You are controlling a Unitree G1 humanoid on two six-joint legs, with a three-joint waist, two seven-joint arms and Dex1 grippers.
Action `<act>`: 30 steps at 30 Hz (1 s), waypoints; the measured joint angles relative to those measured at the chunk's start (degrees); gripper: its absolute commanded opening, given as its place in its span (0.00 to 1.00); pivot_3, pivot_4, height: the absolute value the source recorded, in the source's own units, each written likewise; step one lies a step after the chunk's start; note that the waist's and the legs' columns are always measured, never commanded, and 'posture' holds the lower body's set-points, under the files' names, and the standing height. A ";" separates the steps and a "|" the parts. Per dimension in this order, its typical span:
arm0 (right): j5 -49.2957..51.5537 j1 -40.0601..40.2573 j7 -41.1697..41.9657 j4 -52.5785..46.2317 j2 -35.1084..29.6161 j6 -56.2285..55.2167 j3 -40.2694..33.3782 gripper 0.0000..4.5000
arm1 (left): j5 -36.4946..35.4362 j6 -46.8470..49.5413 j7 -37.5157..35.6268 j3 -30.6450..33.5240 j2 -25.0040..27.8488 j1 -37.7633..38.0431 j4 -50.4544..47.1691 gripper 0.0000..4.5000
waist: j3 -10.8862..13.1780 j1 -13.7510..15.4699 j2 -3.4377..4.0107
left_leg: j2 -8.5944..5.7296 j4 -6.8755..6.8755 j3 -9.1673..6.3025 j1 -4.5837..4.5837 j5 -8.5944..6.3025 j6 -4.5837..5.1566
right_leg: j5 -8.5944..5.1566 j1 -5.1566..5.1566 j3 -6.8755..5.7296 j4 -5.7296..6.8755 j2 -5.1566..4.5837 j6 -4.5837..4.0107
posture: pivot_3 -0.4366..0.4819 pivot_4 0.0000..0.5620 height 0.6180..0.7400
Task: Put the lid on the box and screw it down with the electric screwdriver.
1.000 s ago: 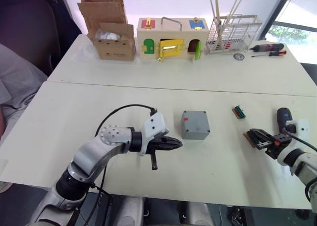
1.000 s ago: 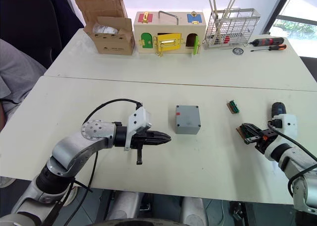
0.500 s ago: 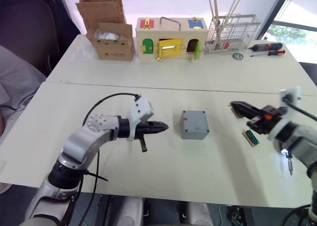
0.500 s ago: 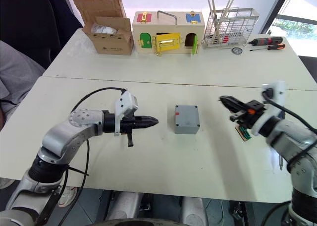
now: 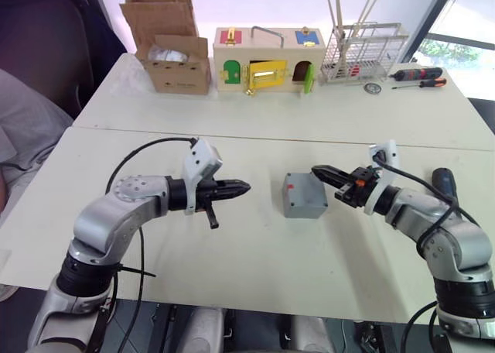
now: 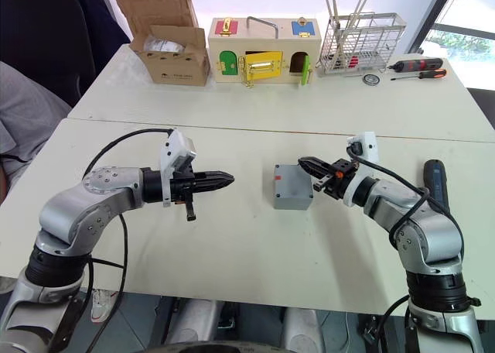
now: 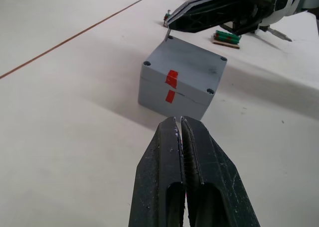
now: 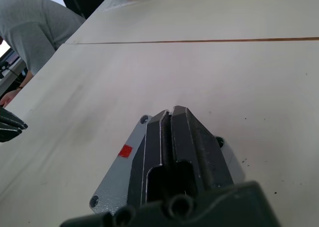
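Note:
The grey box (image 5: 303,197) sits mid-table with the lid (image 7: 187,62) lying flat on top of it. A strip of red tape crosses the seam on the side facing my left gripper. My left gripper (image 5: 244,187) is shut and empty, pointing at the box from a short way to its left. My right gripper (image 5: 316,170) is shut and empty, its tip over the lid's far right part; I cannot tell if it touches. The electric screwdriver (image 5: 445,183) lies on the table at the right, beyond my right forearm.
A small green-and-brown part (image 7: 227,37) lies just right of the box. Along the far table stand a cardboard box (image 5: 172,51), a wooden box with coloured doors (image 5: 267,59), a wire rack (image 5: 363,51) and hand screwdrivers (image 5: 418,76). A person (image 5: 23,128) sits at the left.
My right gripper has swung left from the table's right side to above the box. My left gripper has drawn back to the left, away from the box.

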 measured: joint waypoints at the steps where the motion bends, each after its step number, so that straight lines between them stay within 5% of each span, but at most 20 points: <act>1: -0.09 0.00 0.08 0.43 0.00 -0.20 -0.01 0.01 | -0.09 0.15 0.39 0.00 0.01 0.00 -0.34 0.02 | 0.00 0.02 0.00 | 0.00 0.00 0.00 0.00 0.00 0.00 | 0.00 0.00 0.00 0.00 0.00 0.00 | 0.48 0.27 0.91; 30: 0.75 2.77 -1.42 -0.11 0.75 -0.05 -2.81 0.01 | 0.06 -1.78 0.37 -2.46 0.00 -0.27 0.24 0.02 | 0.00 0.01 0.00 | 0.00 0.00 0.00 0.00 0.00 0.00 | 0.00 0.00 0.00 0.00 0.00 0.00 | 0.48 0.27 0.91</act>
